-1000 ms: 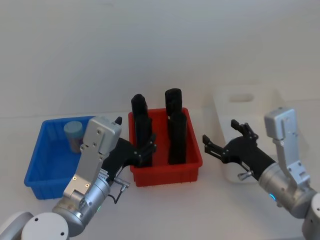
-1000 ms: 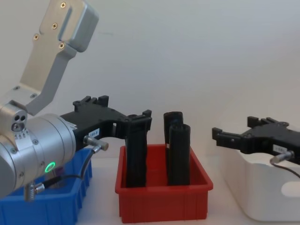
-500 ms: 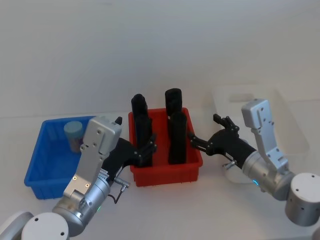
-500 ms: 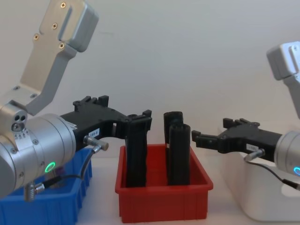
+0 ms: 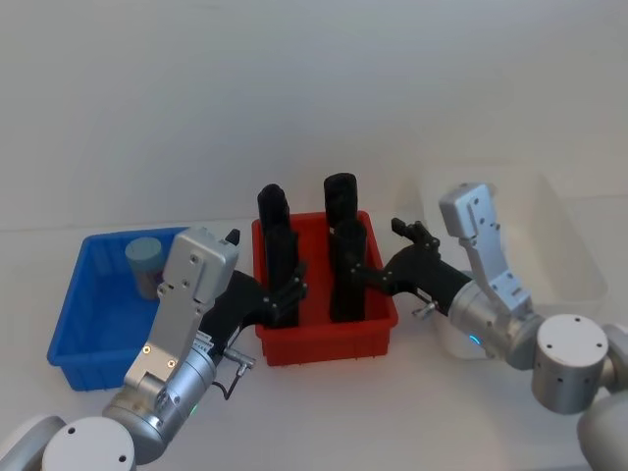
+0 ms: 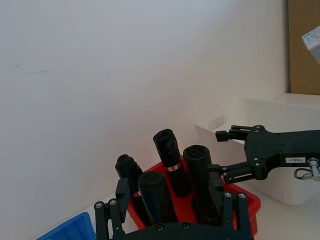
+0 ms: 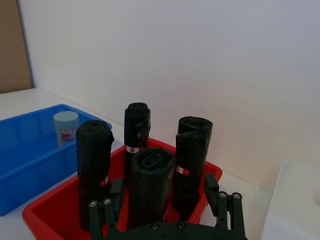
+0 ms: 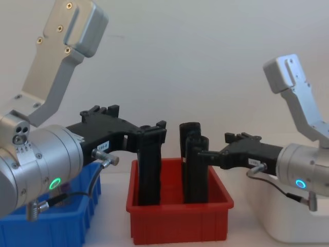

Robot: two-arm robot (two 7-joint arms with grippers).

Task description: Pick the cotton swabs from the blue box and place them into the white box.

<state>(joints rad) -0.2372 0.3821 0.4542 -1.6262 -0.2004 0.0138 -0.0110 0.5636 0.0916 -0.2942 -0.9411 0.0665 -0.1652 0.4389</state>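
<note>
One jar of cotton swabs [image 5: 144,263] stands in the blue box [image 5: 78,334] at left; the red bin [image 5: 324,339] of tall black rolls [image 5: 345,260] sits between it and the white box [image 5: 549,221]; the right gripper [image 5: 381,257], fingers spread, reaches over the red bin's right side; the left gripper [image 5: 285,294], fingers spread, hangs at the bin's near-left corner.

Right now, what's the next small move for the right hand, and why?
Probably move the right hand a little further left, about level, so its open fingers go around the near-right one of the black rolls, then close it. It is open and empty at the right side of the red bin. The one cotton swab jar in view stands in the blue box, beyond those tall rolls.
</note>
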